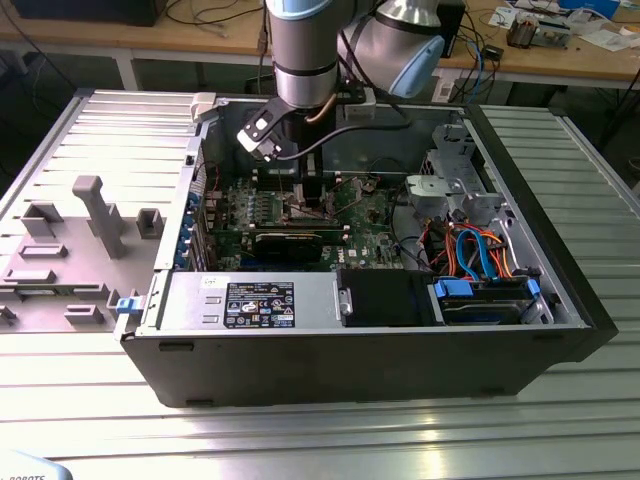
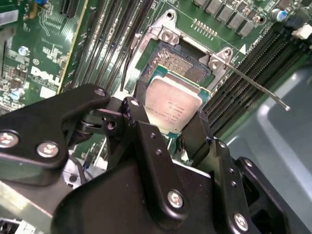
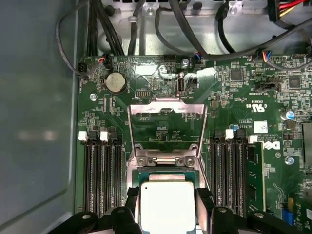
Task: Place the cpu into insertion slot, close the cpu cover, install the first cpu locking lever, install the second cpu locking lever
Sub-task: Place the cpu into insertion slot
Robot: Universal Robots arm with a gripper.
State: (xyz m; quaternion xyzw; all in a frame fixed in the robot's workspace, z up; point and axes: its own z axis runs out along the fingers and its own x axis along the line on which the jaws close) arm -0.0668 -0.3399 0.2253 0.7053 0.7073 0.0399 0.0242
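My gripper (image 1: 309, 203) reaches down into the open computer case over the motherboard. It is shut on the cpu (image 2: 173, 105), a flat square chip with a silver top, gripped at two opposite edges by the black fingers (image 2: 140, 109). The cpu (image 3: 166, 202) hangs tilted just over the insertion slot (image 2: 178, 64), and part of the slot's gold contact field shows beyond it. The cpu cover (image 3: 165, 101), a thin silver frame, stands swung open behind the slot. One wire locking lever (image 2: 253, 83) sticks out, raised, beside the slot.
Black memory slots (image 3: 100, 170) flank the slot on both sides. A long black card (image 1: 290, 240) lies across the board nearby. Cables (image 3: 195, 29) run along the case wall. A drive cage (image 1: 455, 180) and coloured cables (image 1: 480, 255) fill the exterior view's right.
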